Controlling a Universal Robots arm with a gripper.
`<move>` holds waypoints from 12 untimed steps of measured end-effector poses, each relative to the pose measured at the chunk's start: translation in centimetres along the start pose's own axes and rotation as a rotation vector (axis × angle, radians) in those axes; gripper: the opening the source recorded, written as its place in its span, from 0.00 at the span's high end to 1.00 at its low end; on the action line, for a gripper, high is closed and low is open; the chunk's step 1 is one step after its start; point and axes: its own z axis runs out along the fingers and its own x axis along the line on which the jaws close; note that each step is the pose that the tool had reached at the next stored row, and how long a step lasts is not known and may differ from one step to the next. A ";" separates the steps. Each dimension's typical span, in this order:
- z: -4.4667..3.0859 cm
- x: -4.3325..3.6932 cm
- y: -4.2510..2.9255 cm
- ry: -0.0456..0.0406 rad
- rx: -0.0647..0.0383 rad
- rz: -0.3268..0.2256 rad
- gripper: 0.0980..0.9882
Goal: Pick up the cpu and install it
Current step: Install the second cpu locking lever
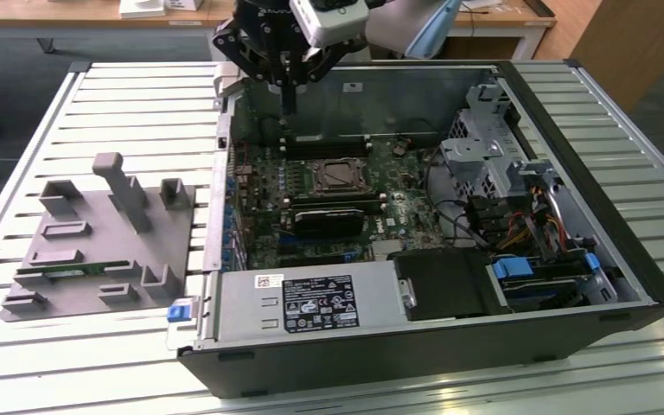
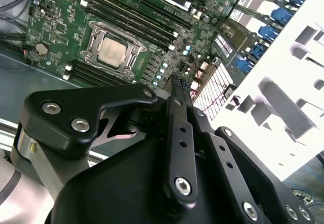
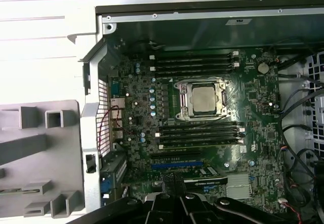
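The cpu [image 3: 205, 98], a small square chip with a silvery-grey top, lies flat in the socket frame on the green motherboard inside the open computer case [image 1: 609, 156]. The exterior view shows the cpu [image 1: 338, 175] mid-board, and the second wrist view shows the cpu [image 2: 112, 50] too. My gripper [image 1: 290, 111] hangs above the motherboard, off the cpu toward the exterior view's left. Its black fingers are pressed together with nothing between them, as both wrist views show at the gripper [image 2: 180, 82] [image 3: 173, 179].
A grey fixture block [image 1: 101, 242] sits on the slatted table at the exterior view's left, with a green memory stick [image 1: 73, 270] in it. Inside the case are a black block [image 1: 326, 220], a power supply [image 1: 309, 303], a drive cage [image 1: 482, 147] and cables [image 1: 528, 229].
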 end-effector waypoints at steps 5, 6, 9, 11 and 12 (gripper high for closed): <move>0.19 -0.12 0.14 0.0001 0.000 0.000 0.99; 0.22 -0.13 0.17 0.0001 0.000 0.000 0.99; 0.25 -0.13 0.17 0.0002 0.000 0.000 0.99; 0.29 -0.21 0.17 0.0000 0.000 0.000 0.99; 0.65 -1.99 0.29 0.0001 0.000 0.000 0.99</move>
